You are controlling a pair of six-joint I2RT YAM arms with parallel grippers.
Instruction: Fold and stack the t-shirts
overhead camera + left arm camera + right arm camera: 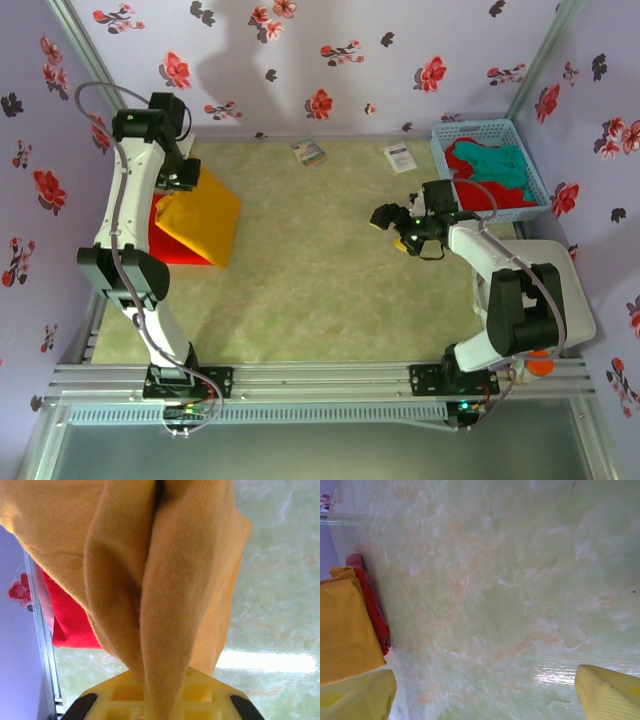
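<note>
Left side of the table (320, 290) first: the left gripper (188, 178) is clamped tight on the mustard-yellow t-shirt (208, 215), pinching a bunched fold of it. From the left wrist camera you see that cloth (165, 580) pulled into long creases that run straight into the pinch, right against the yellow finger pad (125, 700). The shirt slopes from the gripper down toward the table, close to the left edge. Under it lies the folded red t-shirt (172, 250), peeking out on the side nearest the left edge; the wrist view catches a red wedge of it (70, 622) beneath the yellow.

Over to the right: the right gripper (392, 224) hangs above bare surface toward the right edge, jaws spread wide, nothing between them. Its camera looks down on the pale green tabletop with one yellow fingertip (607, 692) in each lower corner, and the yellow and red shirts sit far off at its frame's left.

At the far right corner stands the blue mesh basket (476, 124), holding a crumpled red t-shirt (468, 160) and a teal t-shirt (505, 165) tangled together. Two small paper cards (309, 152) (400, 158) lie near the far edge.
</note>
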